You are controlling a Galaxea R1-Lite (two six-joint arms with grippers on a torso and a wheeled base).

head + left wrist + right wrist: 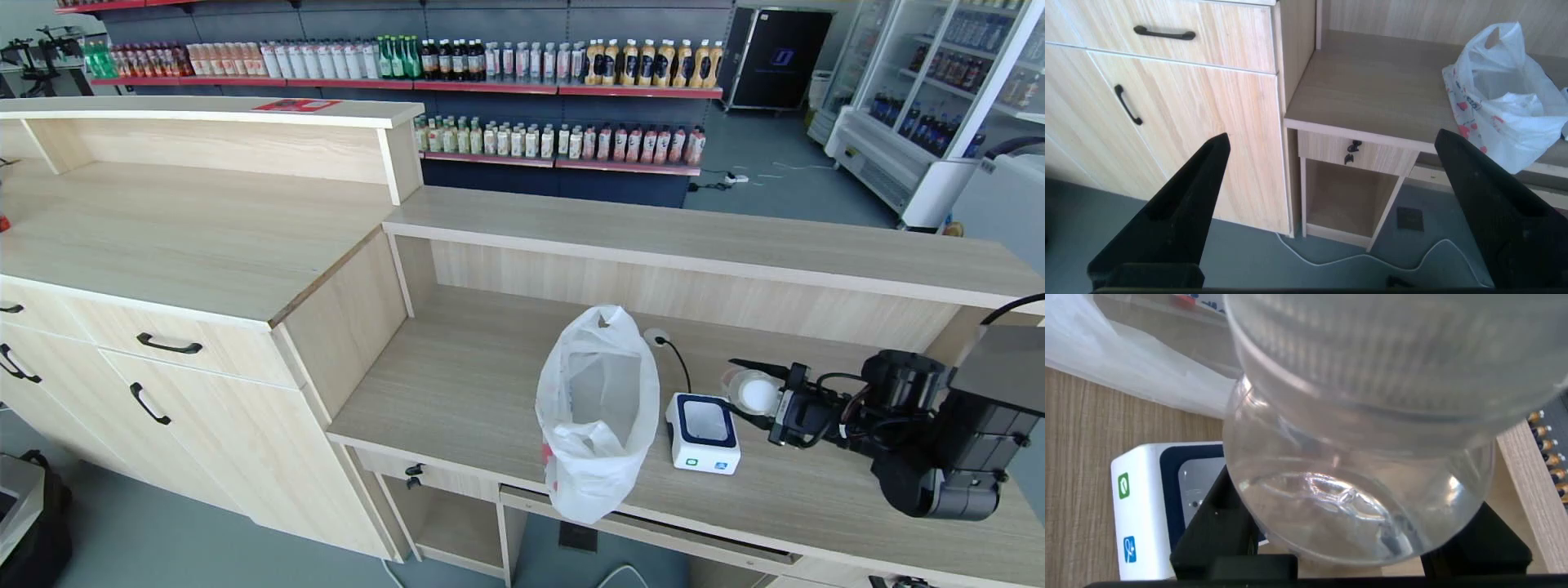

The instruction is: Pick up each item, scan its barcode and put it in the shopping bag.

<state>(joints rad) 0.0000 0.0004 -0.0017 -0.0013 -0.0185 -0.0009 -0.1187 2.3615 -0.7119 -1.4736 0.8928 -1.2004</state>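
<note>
My right gripper [753, 394] is shut on a clear plastic bottle [755, 392] with a white cap, held upright just right of the white barcode scanner [704, 431]. In the right wrist view the bottle [1364, 482] is close to the camera between the dark fingers [1233, 543], with the scanner [1151, 506] just beyond it. The white plastic shopping bag [598, 408] stands open at the counter's front edge, left of the scanner. My left gripper [1331, 220] is held open above the low counter's height, in front of the cabinet, with the bag [1503, 90] beyond it.
The low wooden counter [457, 384] has a raised back ledge [694, 237] and a taller cabinet with drawers [171, 343] on the left. A black cable [678, 359] runs from the scanner to a socket. Shelves of drinks [490, 65] stand behind.
</note>
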